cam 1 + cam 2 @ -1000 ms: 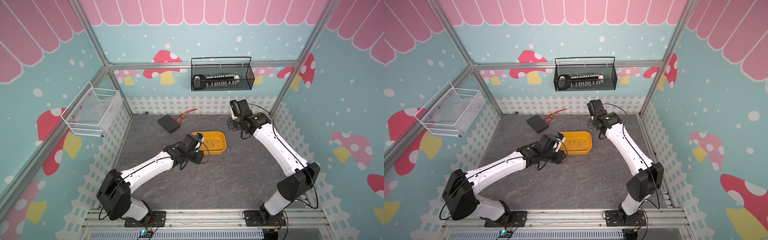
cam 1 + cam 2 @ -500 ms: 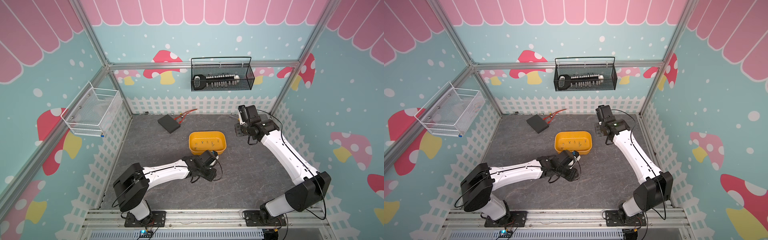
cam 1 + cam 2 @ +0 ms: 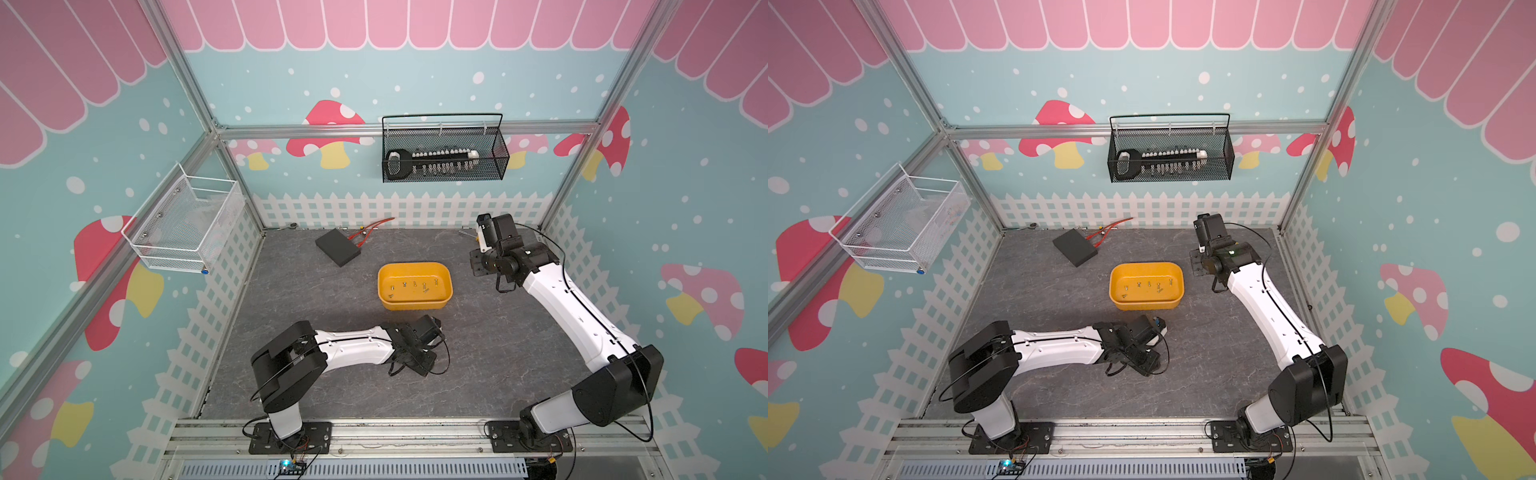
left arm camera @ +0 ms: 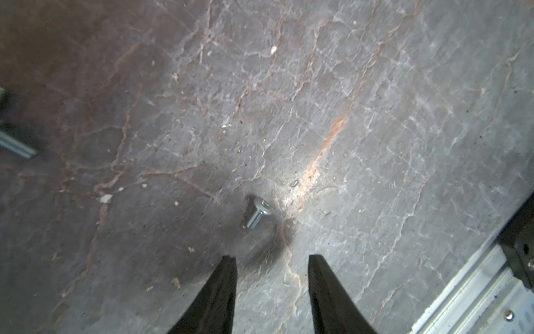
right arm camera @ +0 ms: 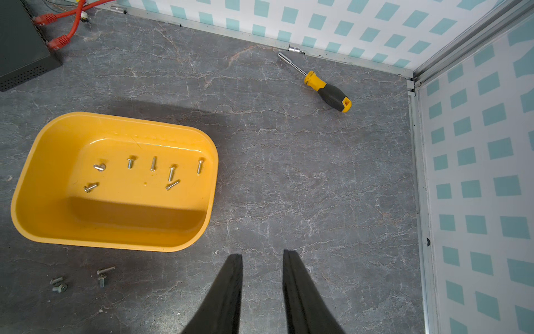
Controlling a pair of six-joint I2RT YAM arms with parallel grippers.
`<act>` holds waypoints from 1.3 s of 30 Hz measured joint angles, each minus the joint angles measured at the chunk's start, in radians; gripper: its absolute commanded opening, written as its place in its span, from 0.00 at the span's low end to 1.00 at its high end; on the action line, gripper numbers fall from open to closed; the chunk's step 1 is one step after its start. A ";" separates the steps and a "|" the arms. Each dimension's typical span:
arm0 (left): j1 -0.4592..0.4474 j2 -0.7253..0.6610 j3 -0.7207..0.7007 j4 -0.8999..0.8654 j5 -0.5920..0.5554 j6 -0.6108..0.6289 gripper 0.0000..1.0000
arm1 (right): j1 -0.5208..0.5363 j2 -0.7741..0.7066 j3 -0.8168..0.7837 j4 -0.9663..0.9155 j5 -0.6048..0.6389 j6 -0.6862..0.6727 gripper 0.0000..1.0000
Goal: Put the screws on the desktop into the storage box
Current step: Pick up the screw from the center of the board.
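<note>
A black wire mesh basket (image 3: 444, 176) hangs on the rear wall rail and holds a row of silver-and-white bits (image 3: 442, 154) with a black handle at one end; a white wire mesh basket (image 3: 183, 232) is fixed to the side wall frame, contents indistinct. A flat black box (image 3: 337, 248) lies near the rear wall, with red cables (image 3: 371, 230) running from its far side toward the white picket-fence trim (image 3: 415, 210). In the right wrist view, a yellow-and-black-handled screwdriver (image 5: 326, 88) lies flat near the corner, shaft toward the wall, well apart from the black box.
</note>
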 measured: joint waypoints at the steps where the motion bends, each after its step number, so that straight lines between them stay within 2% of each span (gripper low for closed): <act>1: 0.000 0.005 0.002 0.000 0.000 0.002 0.44 | -0.001 0.000 0.000 0.001 -0.002 0.000 0.30; 25: 0.000 0.085 0.073 0.004 -0.031 0.039 0.43 | -0.009 -0.001 -0.009 0.010 -0.012 -0.001 0.31; 39: 0.000 0.104 0.093 0.001 -0.035 0.056 0.31 | -0.015 -0.001 -0.015 0.016 -0.015 -0.001 0.31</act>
